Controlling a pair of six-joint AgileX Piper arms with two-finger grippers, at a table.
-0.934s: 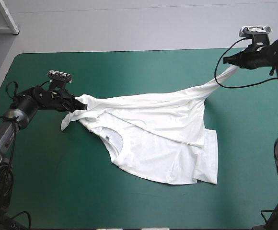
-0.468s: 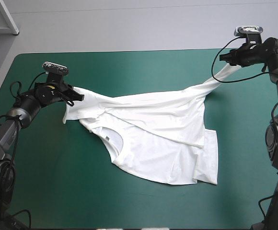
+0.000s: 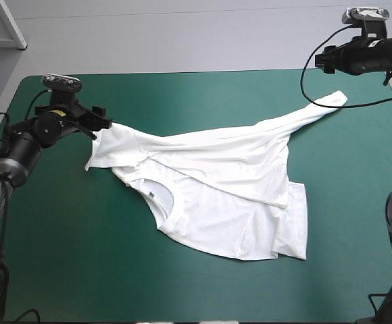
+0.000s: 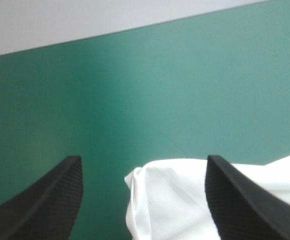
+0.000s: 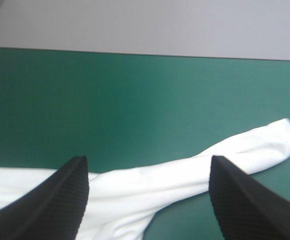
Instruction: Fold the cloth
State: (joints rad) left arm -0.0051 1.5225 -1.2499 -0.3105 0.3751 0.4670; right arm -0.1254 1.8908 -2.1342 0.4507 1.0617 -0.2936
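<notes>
T-shirt (image 3: 223, 189): one, white, lying on the table around the middle, nearer the right half. Spread unevenly, with an upper layer folded across the body.
Long axis: slanted, from the left corner of the cloth near the table's left side up to the far right corner.
Pointing: a narrow drawn-out tail (image 3: 317, 108) points at the far right corner, its tip flat on the cover. The broad body hangs off this line toward the near edge.
Neck opening (image 3: 161, 197): faces the near left.
Left gripper (image 3: 100, 121): one, fingers spread wide, gripping nothing. In its wrist view the cloth's left corner (image 4: 185, 200) lies between the two fingers (image 4: 45, 200). Contact: cannot tell.
Right gripper (image 3: 322, 59): one, fingers apart and gripping nothing, over the far right corner, clear of the tail tip. In its wrist view the tail (image 5: 150, 185) runs across under the gap between the fingers (image 5: 245, 205).
Table (image 3: 182, 94): one, teal-green cover, bare all around the cloth.
Count: one T-shirt, two grippers, four black fingers.
</notes>
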